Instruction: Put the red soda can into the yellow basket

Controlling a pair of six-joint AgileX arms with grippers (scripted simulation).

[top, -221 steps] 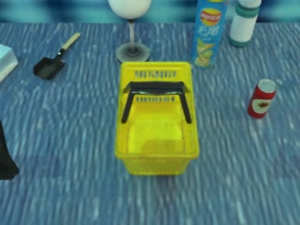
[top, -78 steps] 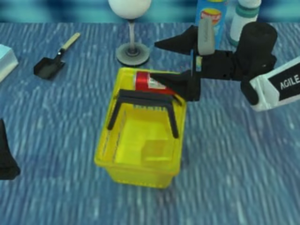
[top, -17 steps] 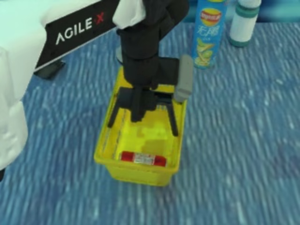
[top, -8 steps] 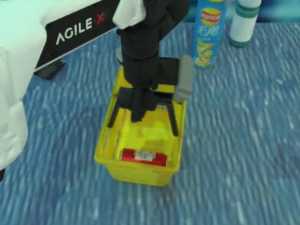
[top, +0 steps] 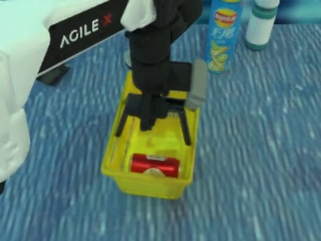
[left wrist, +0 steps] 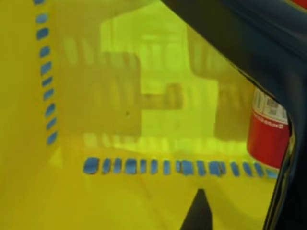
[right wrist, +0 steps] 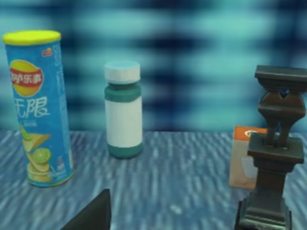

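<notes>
Can [top: 154,165] is lying sideways inside the yellow basket [top: 111,161] at lower centre — left end effector [top: 148,122] hovering above, grip state unclear.

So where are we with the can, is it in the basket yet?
Done: the red can lies on its side inside the yellow basket, at the end nearest the camera. In hand: the left gripper hangs over the basket's black handles, holding nothing visible. Left: probably only pulling that arm clear. The right arm is out of the top view.
</notes>
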